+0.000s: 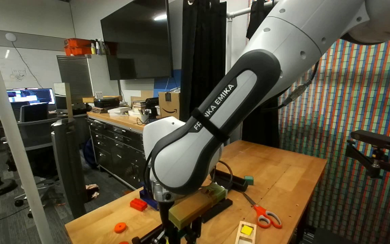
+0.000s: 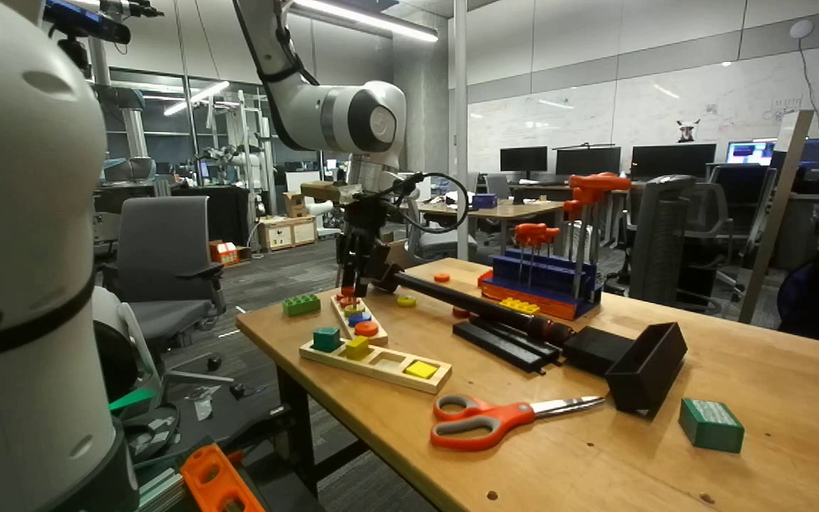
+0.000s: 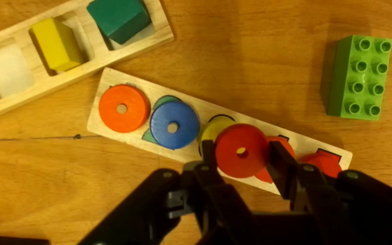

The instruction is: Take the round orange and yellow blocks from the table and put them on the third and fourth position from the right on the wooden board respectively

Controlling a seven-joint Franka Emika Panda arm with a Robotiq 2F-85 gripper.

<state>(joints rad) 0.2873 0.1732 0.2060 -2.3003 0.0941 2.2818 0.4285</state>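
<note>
My gripper [image 3: 242, 149], coming from the bottom of the wrist view, is shut on a red disc [image 3: 237, 165] that hangs over the wooden board [image 3: 300, 145]. An orange disc [image 3: 123, 119] and a blue disc [image 3: 179, 115] sit on pegs at the board's left end. Beside them lies a yellow disc [image 3: 216, 127], partly covered by the held one. Red-orange discs [image 3: 328, 165] farther right are mostly hidden. On the table, a round orange block [image 2: 441, 276] and a round yellow block [image 2: 407, 301] lie flat beyond the board in an exterior view.
A wooden tray [image 2: 445, 380] holding yellow and green blocks stands close to the board. Nearby are a green brick [image 3: 359, 78], orange scissors [image 2: 480, 423], a long black rod [image 2: 466, 302], a black box [image 2: 648, 366] and a blue rack [image 2: 544, 274] with tools.
</note>
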